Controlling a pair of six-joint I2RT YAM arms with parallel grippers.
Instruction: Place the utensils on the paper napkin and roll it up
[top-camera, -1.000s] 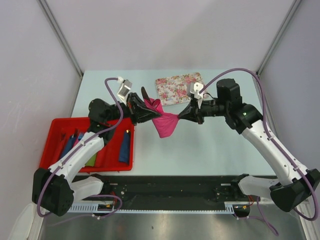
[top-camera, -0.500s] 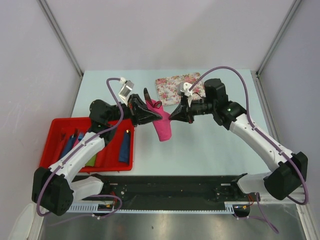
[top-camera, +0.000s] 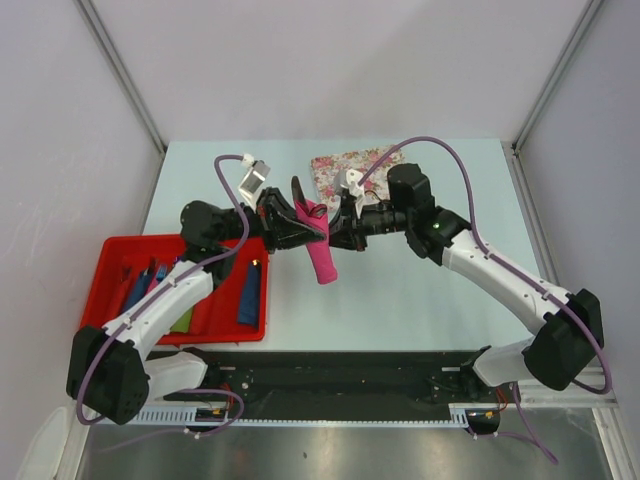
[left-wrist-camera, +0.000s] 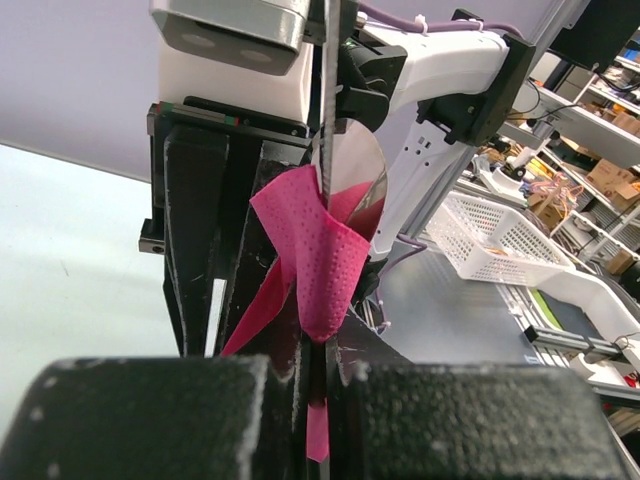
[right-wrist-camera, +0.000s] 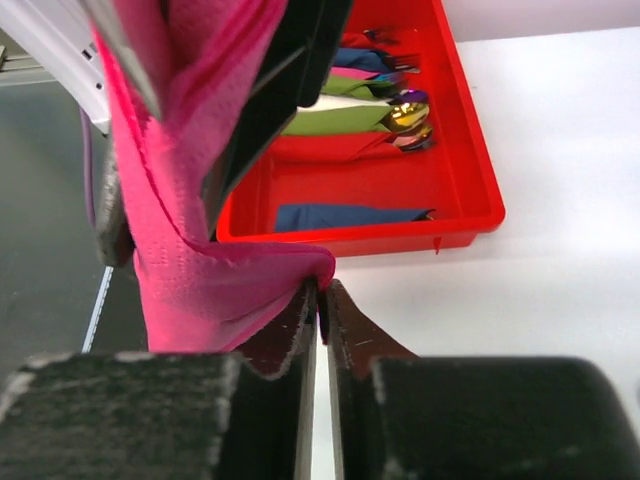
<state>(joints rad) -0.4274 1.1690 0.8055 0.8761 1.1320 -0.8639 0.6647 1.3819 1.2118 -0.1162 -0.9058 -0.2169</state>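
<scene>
Napkin (top-camera: 322, 260) hangs bunched over the table (top-camera: 430, 290), between both grippers.
We find the left gripper (left-wrist-camera: 315, 400) clamped on the napkin, with a metal blade (left-wrist-camera: 329, 120) rising through the fold. The right gripper (right-wrist-camera: 320, 310) shows only a thin slit, with the napkin's edge at its tips. We cannot tell whether it grips.

Crumpled pink napkin (top-camera: 321, 252) hangs midair, wrapped round silvery utensils (left-wrist-camera: 356, 166).
</scene>
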